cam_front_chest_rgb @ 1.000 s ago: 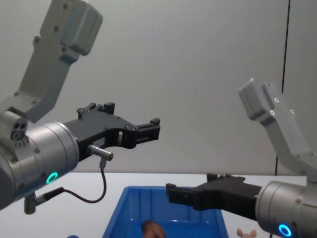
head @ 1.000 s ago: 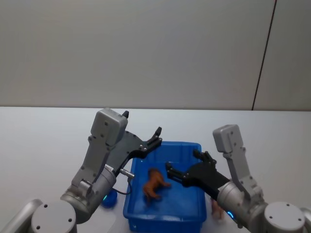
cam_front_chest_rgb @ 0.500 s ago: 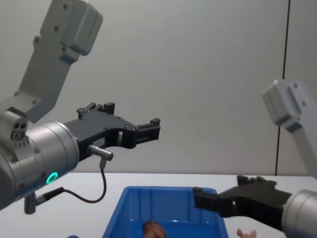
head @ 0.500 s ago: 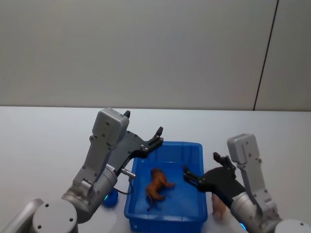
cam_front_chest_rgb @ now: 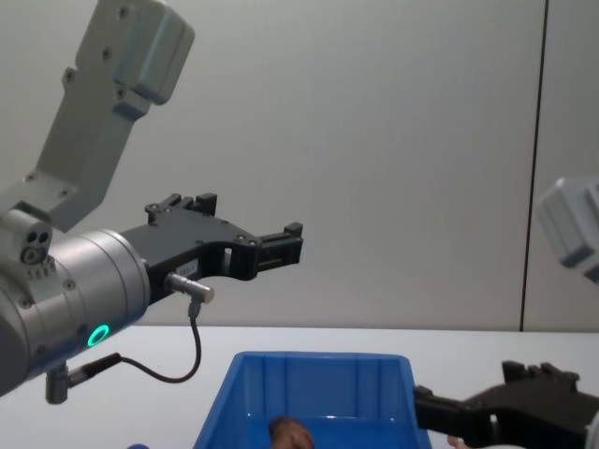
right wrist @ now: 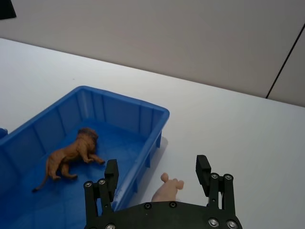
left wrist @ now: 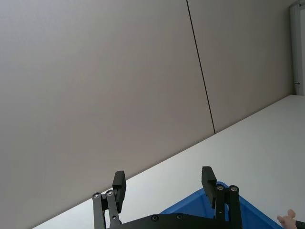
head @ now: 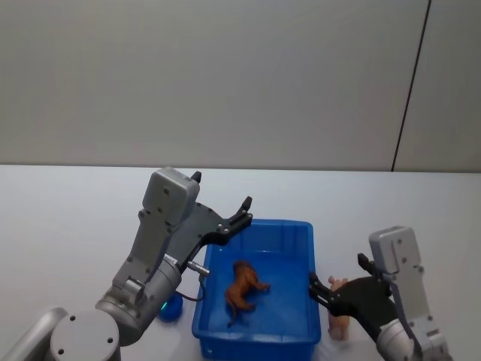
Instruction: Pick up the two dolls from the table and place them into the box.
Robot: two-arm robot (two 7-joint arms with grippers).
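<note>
The blue box (head: 301,227) stands on the white table (head: 68,218), and the reddish-brown doll (head: 242,289) lies on its side inside it, as the right wrist view also shows (right wrist: 71,153). The pale pink doll (right wrist: 167,189) stands on the table just outside the box's right wall (right wrist: 151,136). My right gripper (head: 339,273) hovers open above that pink doll (head: 340,325), its fingers spread to either side of it (right wrist: 157,168). My left gripper (head: 243,211) is held open above the box's far left corner, nothing between its fingers (left wrist: 163,177).
A small round blue object (head: 170,307) lies on the table to the left of the box, under my left arm. The grey wall rises behind the table's far edge. Bare tabletop stretches to the right of the pink doll (right wrist: 248,143).
My right gripper has drawn back from over the box's inside and moved right, now over the pink doll. The left arm and the brown doll have not moved.
</note>
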